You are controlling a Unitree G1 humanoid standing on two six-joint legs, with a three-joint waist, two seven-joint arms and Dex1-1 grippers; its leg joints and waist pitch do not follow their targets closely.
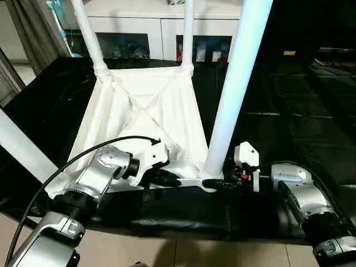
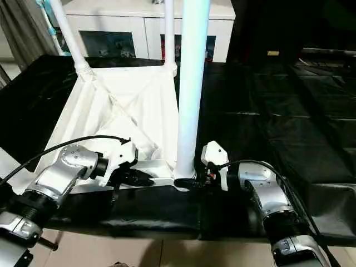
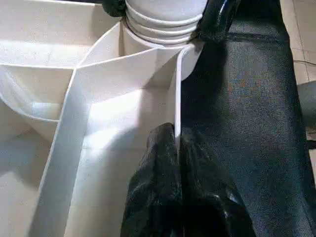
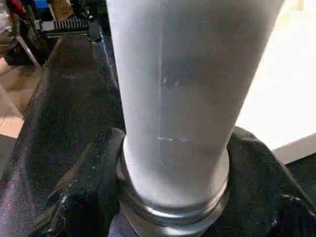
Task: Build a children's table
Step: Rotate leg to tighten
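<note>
your left gripper (image 1: 167, 179) pinches the table top (image 1: 150, 111) rim; your right gripper (image 4: 173, 197) clasps the near-corner leg (image 1: 233, 89) at its socket.

One white tabletop (image 1: 156, 119) lies upside down. Four white legs show: two (image 1: 89, 36) (image 1: 188, 33) at the far corners, one (image 1: 236, 83) near right, one (image 1: 22, 147) near left. Two pincers (image 1: 167, 179) (image 1: 219, 181) and one cabinet (image 1: 161, 28).

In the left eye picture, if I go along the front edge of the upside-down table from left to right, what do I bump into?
Left gripper pinching the table top's front rim → near-right leg standing in its corner socket → right gripper, its jaws around that leg's base.
</note>
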